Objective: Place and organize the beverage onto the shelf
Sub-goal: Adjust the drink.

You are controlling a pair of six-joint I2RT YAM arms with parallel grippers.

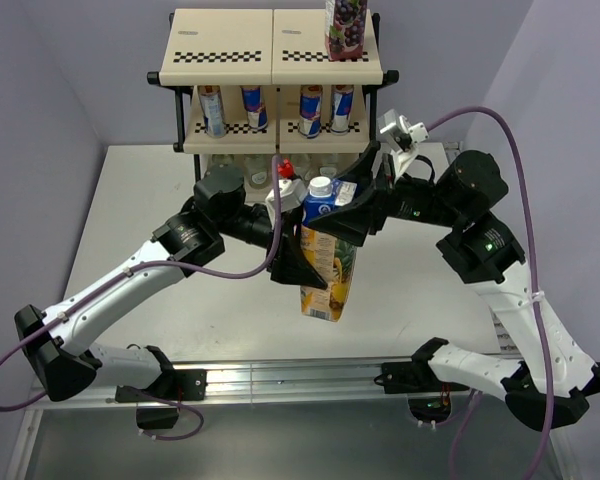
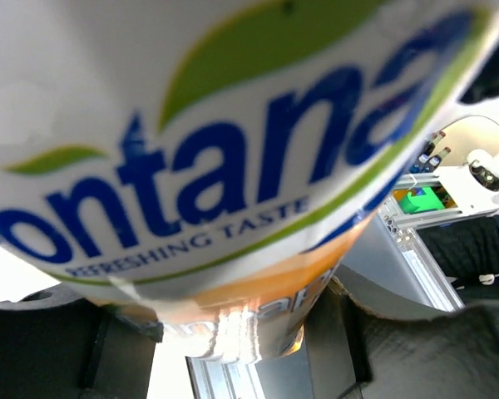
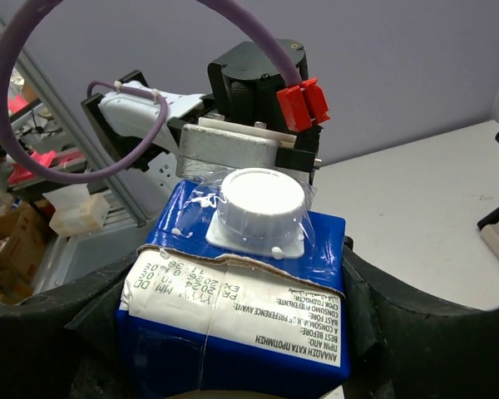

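The yellow pineapple carton (image 1: 330,285) with a blue top and white cap (image 1: 321,186) stands upright over the middle of the table, in front of the shelf (image 1: 220,55). My left gripper (image 1: 298,262) is shut on its body; the carton (image 2: 233,125) fills the left wrist view between the dark fingers (image 2: 399,349). My right gripper (image 1: 342,215) is closed around the carton's top (image 3: 241,307), a finger against each side. The purple grape carton (image 1: 346,28) stands on the top tier. Several slim cans (image 1: 212,110) line the middle tier. Clear bottles (image 1: 235,170) show dimly on the lowest tier.
The shelf's black frame (image 1: 185,110) stands at the table's far edge. Purple cables (image 1: 500,120) loop above both arms. An aluminium rail (image 1: 280,378) runs along the near edge by the arm bases. Grey walls close in left and right.
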